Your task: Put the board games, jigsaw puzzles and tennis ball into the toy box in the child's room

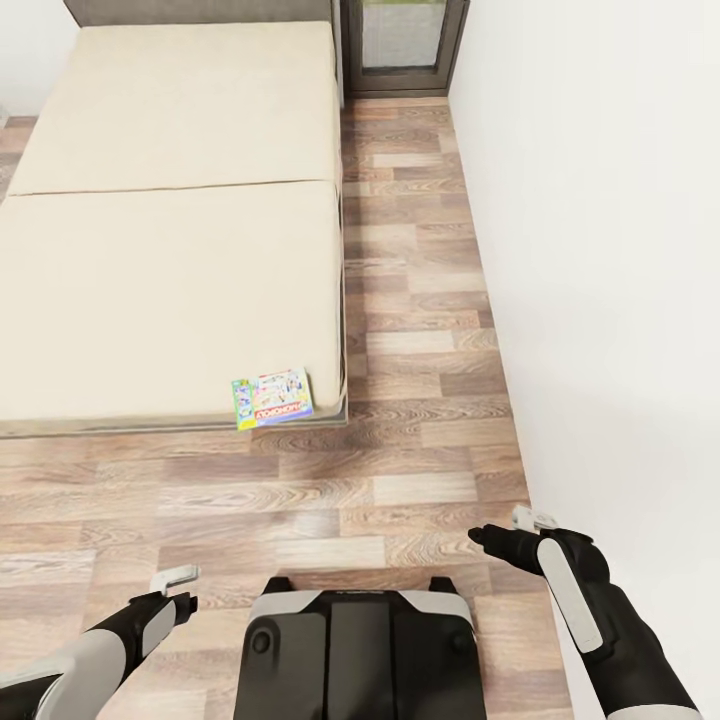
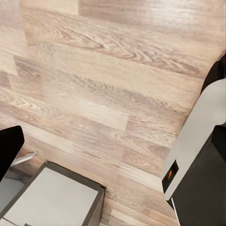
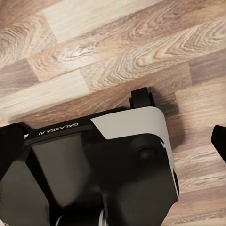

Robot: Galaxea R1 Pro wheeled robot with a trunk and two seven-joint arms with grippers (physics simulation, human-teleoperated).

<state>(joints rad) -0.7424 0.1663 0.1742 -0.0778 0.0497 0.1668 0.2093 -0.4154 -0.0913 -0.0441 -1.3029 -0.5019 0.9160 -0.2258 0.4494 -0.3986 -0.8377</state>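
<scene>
One board game (image 1: 272, 398), a flat box with a blue, green and white cartoon cover, lies on the near right corner of the beige bed (image 1: 170, 250), at the mattress edge. My left gripper (image 1: 178, 590) hangs low over the wood floor at the lower left, open and empty. Over the floor near the wall, my right gripper (image 1: 500, 530) is also open and empty. Both are well short of the board game. The table, toy box, jigsaw puzzles and tennis ball are out of view.
A white wall (image 1: 600, 250) runs along the right, leaving a strip of wood floor (image 1: 420, 300) between it and the bed. A dark-framed door (image 1: 400, 45) stands at the far end. My own base (image 1: 360, 650) sits at the bottom centre, and it appears again as the robot base (image 3: 94, 165).
</scene>
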